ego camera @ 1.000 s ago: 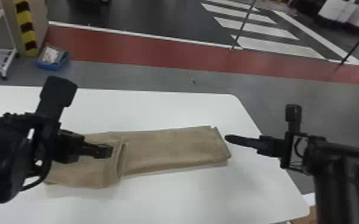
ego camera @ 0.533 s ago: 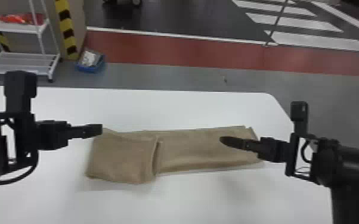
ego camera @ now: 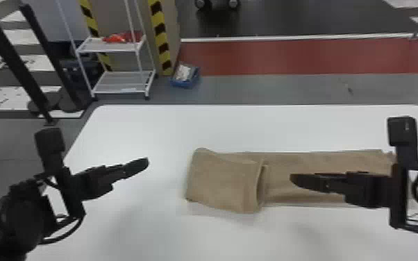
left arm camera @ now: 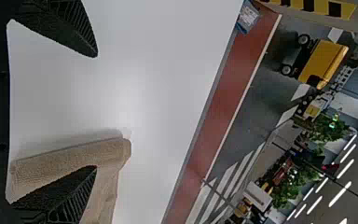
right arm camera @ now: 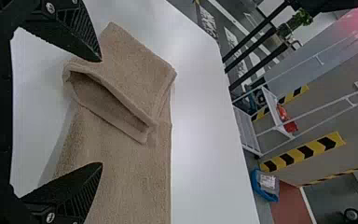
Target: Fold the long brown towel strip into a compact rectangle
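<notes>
left gripper (ego camera: 145,161): wide, empty, off folded end | brown towel (ego camera: 224,180): on white table (ego camera: 288,128), likely light, soft, floppy; best gripped through all layers at folded end | right gripper (ego camera: 293,178): wide, empty, over flat stretch

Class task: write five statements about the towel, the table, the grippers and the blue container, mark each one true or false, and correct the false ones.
1. The towel lies on a white table. True.
2. The doubled-over part of the towel is at its end on the robot's right. False: it is at the end on the robot's left.
3. The left gripper is clamped on the towel. False: its fingers are apart, holding nothing.
4. The fingers of the right gripper are apart. True.
5. The blue container stands on the table. False: it is on the floor beyond it.
</notes>
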`<act>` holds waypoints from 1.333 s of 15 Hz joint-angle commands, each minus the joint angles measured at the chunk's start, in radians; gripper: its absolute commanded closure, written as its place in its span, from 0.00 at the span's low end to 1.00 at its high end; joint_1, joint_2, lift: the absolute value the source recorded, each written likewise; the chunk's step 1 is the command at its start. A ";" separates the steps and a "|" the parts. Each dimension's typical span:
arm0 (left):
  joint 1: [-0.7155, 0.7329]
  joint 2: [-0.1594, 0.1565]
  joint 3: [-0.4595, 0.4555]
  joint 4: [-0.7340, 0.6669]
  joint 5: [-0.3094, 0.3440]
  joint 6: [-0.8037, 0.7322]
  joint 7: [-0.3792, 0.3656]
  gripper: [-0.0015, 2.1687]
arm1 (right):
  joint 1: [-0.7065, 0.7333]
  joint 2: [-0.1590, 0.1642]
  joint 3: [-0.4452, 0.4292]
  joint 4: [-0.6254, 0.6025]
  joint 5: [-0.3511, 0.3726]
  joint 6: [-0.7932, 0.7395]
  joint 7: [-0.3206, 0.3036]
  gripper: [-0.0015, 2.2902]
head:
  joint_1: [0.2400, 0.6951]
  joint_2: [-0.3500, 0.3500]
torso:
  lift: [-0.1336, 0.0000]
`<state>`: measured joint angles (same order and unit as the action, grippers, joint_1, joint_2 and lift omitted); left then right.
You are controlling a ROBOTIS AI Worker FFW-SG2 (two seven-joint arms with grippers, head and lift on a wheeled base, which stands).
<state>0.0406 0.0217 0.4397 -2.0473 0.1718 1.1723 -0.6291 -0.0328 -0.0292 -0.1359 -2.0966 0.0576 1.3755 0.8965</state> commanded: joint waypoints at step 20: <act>0.093 0.043 0.119 0.003 0.098 -0.093 -0.052 0.01 | -0.248 0.030 0.179 0.345 0.174 0.063 -0.102 0.05 | 1.00 0.84 | 0.10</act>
<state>0.1342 0.0632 0.5584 -2.0462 0.2701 1.0795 -0.6811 -0.2714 0.0000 0.0326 -1.7767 0.2297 1.4396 0.7977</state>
